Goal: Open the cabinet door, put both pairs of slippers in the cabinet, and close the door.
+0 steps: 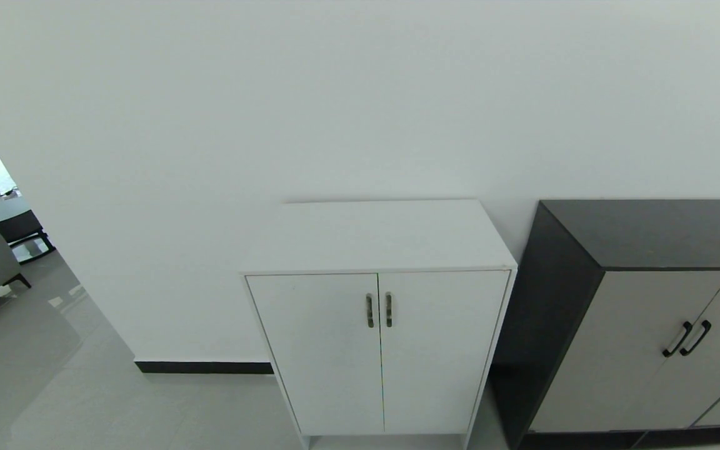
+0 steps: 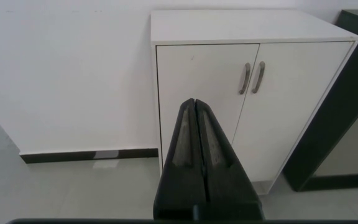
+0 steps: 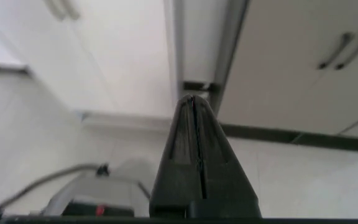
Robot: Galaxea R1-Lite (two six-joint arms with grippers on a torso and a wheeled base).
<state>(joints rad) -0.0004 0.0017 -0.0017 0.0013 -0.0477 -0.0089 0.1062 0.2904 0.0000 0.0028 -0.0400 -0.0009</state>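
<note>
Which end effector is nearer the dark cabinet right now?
Right. The right end effector points low at the gap beside the dark cabinet; the left end effector faces the white cabinet, farther off.

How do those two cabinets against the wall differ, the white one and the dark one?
The white cabinet is white all over; the dark cabinet has a black frame with grey doors. The white cabinet carries metal handles, the dark cabinet black handles. Both have two shut doors.
</note>
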